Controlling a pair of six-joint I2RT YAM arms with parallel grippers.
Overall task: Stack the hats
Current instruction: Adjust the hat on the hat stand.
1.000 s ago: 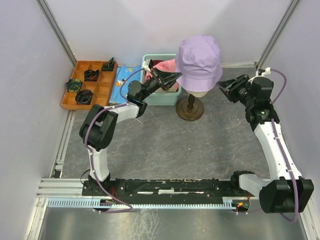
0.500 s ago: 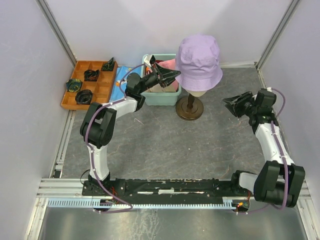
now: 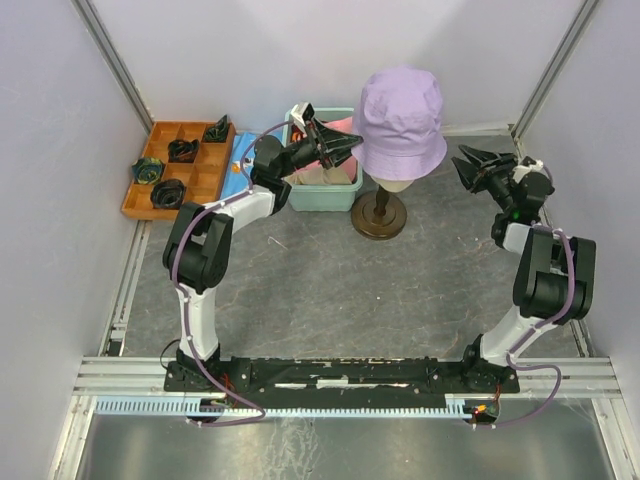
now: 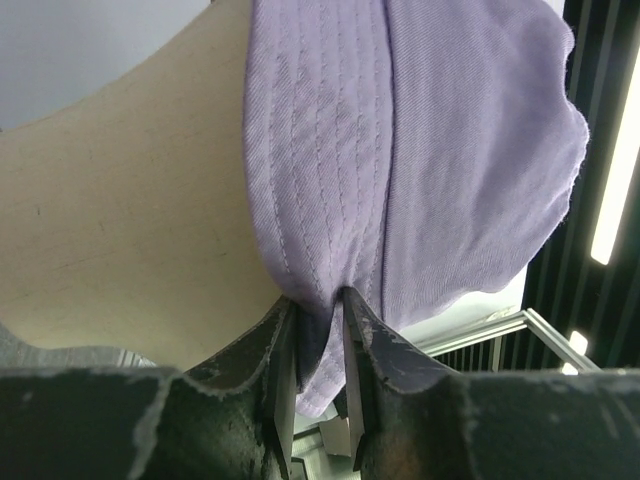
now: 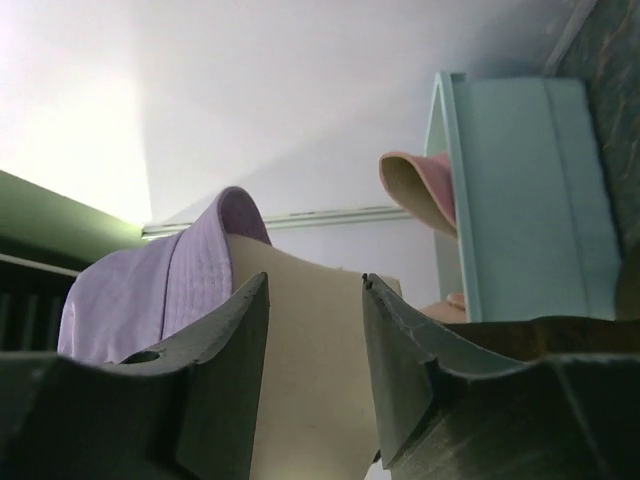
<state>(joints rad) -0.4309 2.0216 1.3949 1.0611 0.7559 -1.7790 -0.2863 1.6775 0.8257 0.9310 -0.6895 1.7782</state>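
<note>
Grey mottled tabletop (image 3: 330, 280); left tool (image 4: 315, 330) straddles stitched lavender hat (image 3: 400, 120) brim, right tool (image 3: 470, 165) gapes empty.

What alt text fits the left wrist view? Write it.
The left gripper straddles the brim of a lavender fabric bucket hat sitting on a cream egg-shaped mannequin head, seen close from below.

Lavender hat (image 3: 400, 118) hides most of mannequin head (image 3: 397, 184); bin (image 3: 322, 193) contents unclear.

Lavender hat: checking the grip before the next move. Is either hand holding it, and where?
The left hand is open around the lavender hat's brim edge, not holding it; the right hand holds nothing.
</note>
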